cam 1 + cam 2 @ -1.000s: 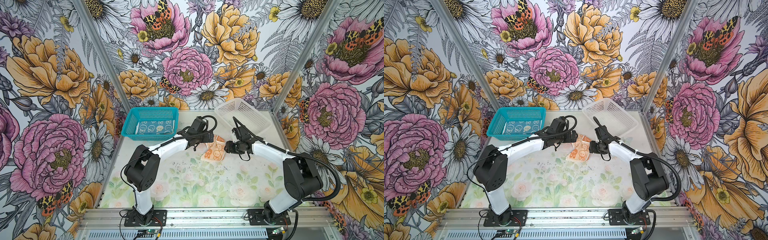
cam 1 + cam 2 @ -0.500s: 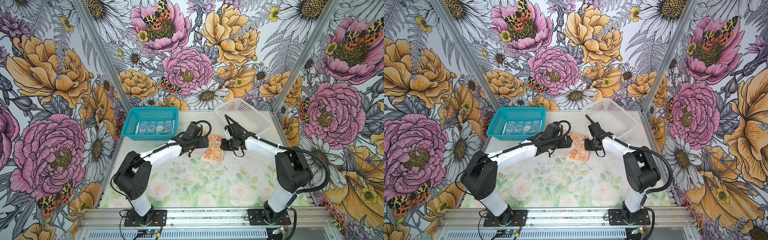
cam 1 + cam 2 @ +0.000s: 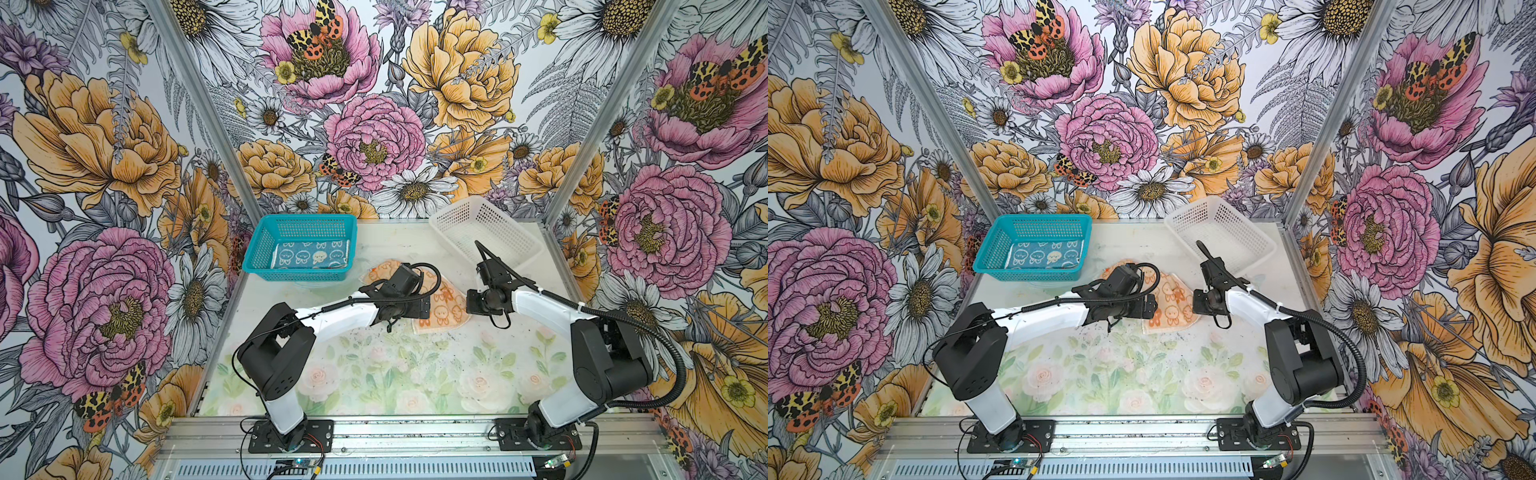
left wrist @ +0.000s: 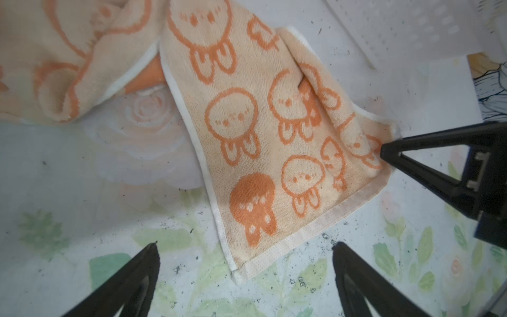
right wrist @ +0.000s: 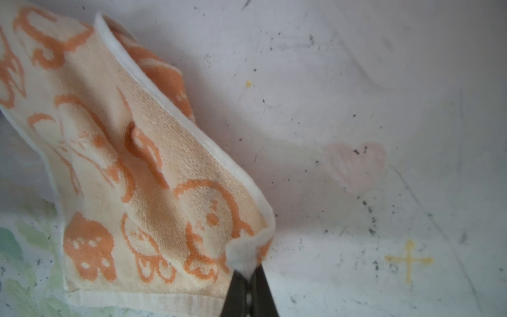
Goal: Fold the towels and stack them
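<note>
Left gripper [image 4: 245,245] has shifted toward the front since a second ago and hangs wide open over the nearest hemmed corner of the peach-orange towel [image 4: 247,131], not touching it. Just beyond, the right gripper [image 5: 248,270] has clamped shut on the neighbouring corner. Towel lies rumpled and partly doubled on the table [image 3: 374,374] between the arms; best to pinch the near corner before any lift, then carry both corners level so hem meets hem. Farther back, the blue towel [image 3: 305,257] lies flat in the teal basket [image 3: 257,249], with the white basket [image 3: 478,224] apart at the rear.
</note>
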Robot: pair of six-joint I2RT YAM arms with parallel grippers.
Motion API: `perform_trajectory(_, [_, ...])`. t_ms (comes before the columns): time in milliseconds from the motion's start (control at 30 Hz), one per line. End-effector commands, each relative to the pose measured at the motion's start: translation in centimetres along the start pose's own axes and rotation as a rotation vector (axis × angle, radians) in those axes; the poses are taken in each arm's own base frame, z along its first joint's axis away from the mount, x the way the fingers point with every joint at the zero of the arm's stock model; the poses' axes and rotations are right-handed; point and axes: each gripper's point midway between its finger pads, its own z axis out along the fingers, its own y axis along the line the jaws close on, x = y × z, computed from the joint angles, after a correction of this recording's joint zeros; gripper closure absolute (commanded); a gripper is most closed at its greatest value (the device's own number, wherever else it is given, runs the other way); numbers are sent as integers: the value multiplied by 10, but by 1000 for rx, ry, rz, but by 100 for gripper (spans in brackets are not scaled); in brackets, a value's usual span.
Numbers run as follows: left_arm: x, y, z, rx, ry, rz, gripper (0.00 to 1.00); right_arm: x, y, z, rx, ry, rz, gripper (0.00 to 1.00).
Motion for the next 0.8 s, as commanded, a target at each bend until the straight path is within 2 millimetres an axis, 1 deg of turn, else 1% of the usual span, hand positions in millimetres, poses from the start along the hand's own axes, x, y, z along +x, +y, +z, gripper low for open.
perform_trajectory(0, [27,-10,12,-2,99,65,6,-2,2,-2,-19,-21,2,100])
perform_trajectory(33, [33,-13,13,-7,116,81,8,-1,2,-2,-25,-18,6,100])
perform_trajectory(100, [49,-9,24,-40,167,99,11,0,2,-1,-33,-14,7,100])
perform_trajectory(167, [56,-7,27,-48,187,99,17,0,4,-1,-41,-13,9,100])
perform_trajectory(300, [61,-5,28,-51,203,98,25,1,5,1,-52,-10,9,100])
perform_trajectory(400, [63,1,30,-86,220,110,30,2,7,1,-65,-7,11,100])
perform_trajectory(500, [65,2,32,-97,235,118,43,3,8,1,-72,-9,16,100])
perform_trajectory(700, [71,11,37,-148,268,132,57,3,11,-1,-89,-14,18,100])
perform_trajectory(767, [73,12,38,-160,278,138,66,3,12,-2,-101,-14,22,100])
